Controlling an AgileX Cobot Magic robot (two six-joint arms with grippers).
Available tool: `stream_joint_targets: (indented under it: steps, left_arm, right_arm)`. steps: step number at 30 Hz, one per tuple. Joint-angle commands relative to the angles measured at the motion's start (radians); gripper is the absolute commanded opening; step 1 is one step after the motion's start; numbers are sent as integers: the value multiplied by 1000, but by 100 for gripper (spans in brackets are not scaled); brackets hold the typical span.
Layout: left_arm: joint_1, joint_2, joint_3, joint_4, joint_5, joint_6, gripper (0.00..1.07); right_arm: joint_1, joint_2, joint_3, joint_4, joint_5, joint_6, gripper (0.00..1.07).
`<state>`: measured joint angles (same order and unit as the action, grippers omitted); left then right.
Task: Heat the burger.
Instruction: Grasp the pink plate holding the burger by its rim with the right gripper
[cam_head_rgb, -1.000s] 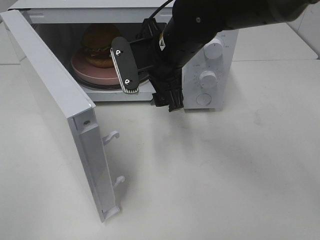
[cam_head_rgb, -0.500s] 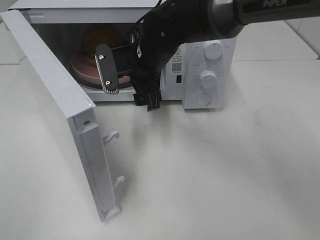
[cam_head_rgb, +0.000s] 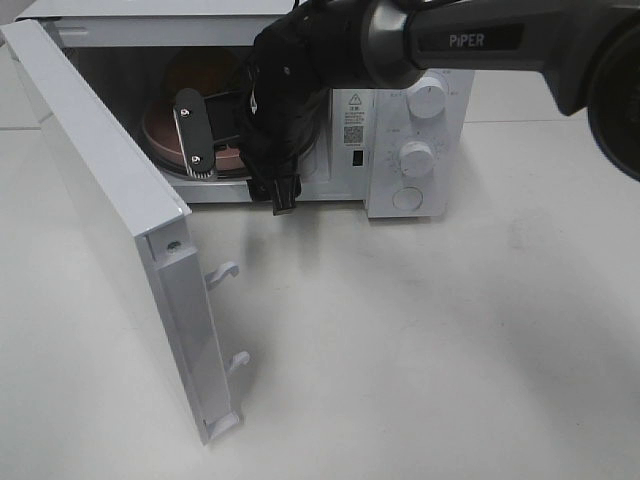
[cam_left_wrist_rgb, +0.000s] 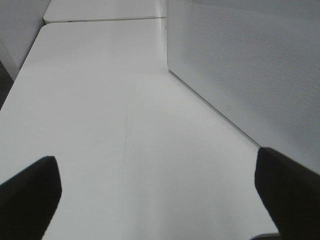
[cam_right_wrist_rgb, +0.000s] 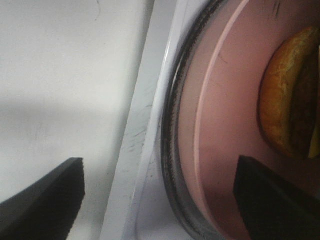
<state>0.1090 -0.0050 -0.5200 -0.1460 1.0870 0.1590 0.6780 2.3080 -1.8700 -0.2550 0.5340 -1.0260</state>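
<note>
The burger, with a golden-brown bun, sits on a pink plate inside the open white microwave; the arm hides most of it. My right gripper is open and empty at the front of the opening, just above the plate's near rim. In the right wrist view the burger lies at the edge, on the pink plate and glass turntable, with the right gripper spanning the rim. My left gripper is open and empty over bare table.
The microwave door stands swung out to the left, with its latch hooks sticking out to the right. Two knobs and a button are on the control panel at the right. A white perforated panel stands beside the left gripper.
My right gripper has moved left across the microwave opening and further in, toward the left part of the plate. It stayed open. The burger and plate have not moved.
</note>
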Motion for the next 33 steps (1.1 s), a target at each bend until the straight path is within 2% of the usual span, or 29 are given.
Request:
stream_joint_targets:
  steps: [1, 9, 23, 25, 26, 27, 28, 29, 30, 31, 32, 33]
  left_arm:
    - [4, -17, 2, 0, -12, -3, 98]
    - [4, -17, 2, 0, -12, -3, 98]
    - [4, -17, 2, 23, -12, -3, 98]
    - [4, -17, 2, 30, -12, -3, 98]
    - [4, -17, 2, 30, -12, -3, 98]
    - [4, -17, 2, 40, -13, -3, 98]
    - [4, -17, 2, 45, -13, -3, 98]
    - [4, -17, 2, 45, -13, -3, 98]
    - [4, -17, 2, 58, -13, -3, 98]
    - [4, -17, 2, 60, -14, -3, 98]
    - [4, -17, 2, 60, -14, -3, 98]
    - [4, -17, 2, 60, -14, -3, 98]
  right_arm:
    - [4, 41, -79, 9, 39, -10, 77]
    - [14, 97, -176, 26, 61, -15, 76]
    - [15, 182, -257, 51, 56, -23, 74]
    - [15, 193, -257, 51, 39, -28, 62]
    - [15, 193, -257, 51, 39, -28, 62]
    - [15, 201, -257, 61, 31, -28, 50]
    - [15, 205, -257, 62, 24, -28, 45]
    - [15, 205, -257, 62, 24, -28, 45]
    - [15, 211, -257, 69, 1, -24, 33]
    - [15, 211, -257, 71, -11, -23, 29]
    - [15, 211, -257, 71, -11, -23, 29]
    - [15, 214, -257, 81, -31, -19, 17]
